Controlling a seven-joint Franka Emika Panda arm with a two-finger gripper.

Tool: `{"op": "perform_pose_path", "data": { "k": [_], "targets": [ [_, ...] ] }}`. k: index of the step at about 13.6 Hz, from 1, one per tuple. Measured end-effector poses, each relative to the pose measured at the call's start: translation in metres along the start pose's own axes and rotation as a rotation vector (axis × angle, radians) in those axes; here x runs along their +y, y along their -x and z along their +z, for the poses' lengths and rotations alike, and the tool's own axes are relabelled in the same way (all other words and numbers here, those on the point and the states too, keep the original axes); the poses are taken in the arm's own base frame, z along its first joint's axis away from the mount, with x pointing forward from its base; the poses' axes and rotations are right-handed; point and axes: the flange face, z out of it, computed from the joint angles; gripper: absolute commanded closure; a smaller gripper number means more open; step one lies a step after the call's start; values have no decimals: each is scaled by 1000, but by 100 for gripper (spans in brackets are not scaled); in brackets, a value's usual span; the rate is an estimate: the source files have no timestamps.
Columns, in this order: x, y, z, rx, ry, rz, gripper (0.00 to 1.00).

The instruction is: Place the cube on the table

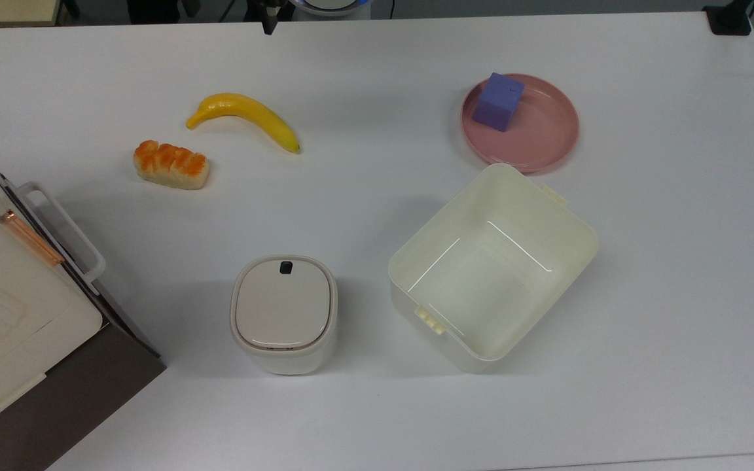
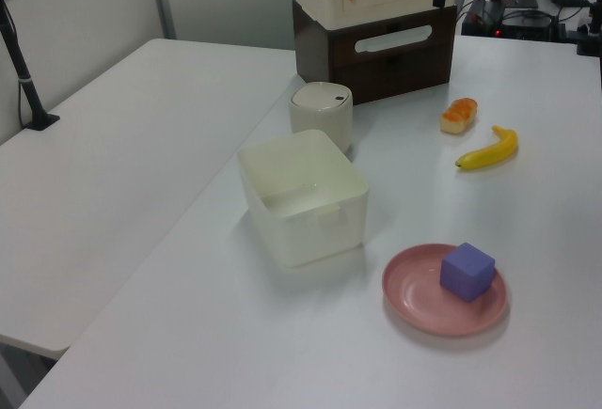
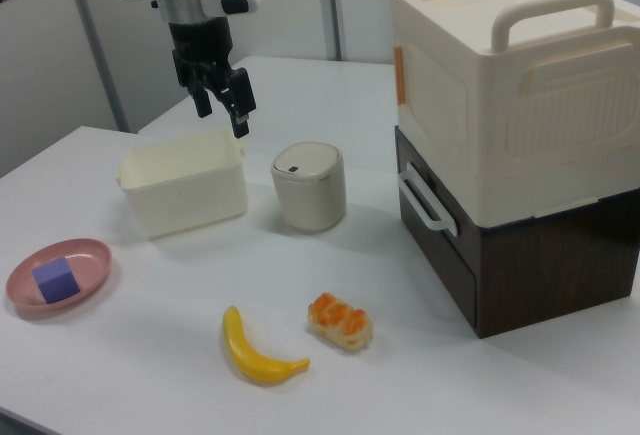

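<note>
A large flat white matte tabletop [image 1: 377, 78] carries everything, and in the left view a second white table [image 2: 122, 136] stands against it on the left view's left, with a pale wall behind. The small matte purple-blue cube [image 1: 498, 102] sits inside a round pink plate [image 1: 547, 140], toward the plate's left side in the top view, upright and resting on the plate's floor rather than on the table. Just below the plate in the top view stands a cream open plastic bin [image 1: 573, 226], and to its left a small cream lidded canister [image 1: 283, 314]. A yellow banana [image 1: 246, 116] and an orange-glazed bread piece [image 1: 171, 165] lie near each other, well apart from the plate. A cream box stacked on a dark brown drawer unit [image 3: 520, 255] fills one corner. The black two-finger gripper [image 3: 222, 105] hangs high above the table, well away from the cube, its fingers apart and holding nothing.
</note>
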Motion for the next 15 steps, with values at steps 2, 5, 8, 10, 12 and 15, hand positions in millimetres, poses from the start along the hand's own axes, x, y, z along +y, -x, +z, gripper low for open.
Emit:
{"op": "perform_pose_path", "data": {
  "k": [2,5,8,10,12,15],
  "targets": [
    [0,0,0,0,0,1,0],
    [0,0,1,-1,0,-45,0],
    [0,-1,2,-4,1,-91,0],
    [0,-1,3,-7,1,-92,0],
    [1,-1,4,-8,2,-61,0],
    [1,-2,4,-9,2,-23,0]
  ]
}}
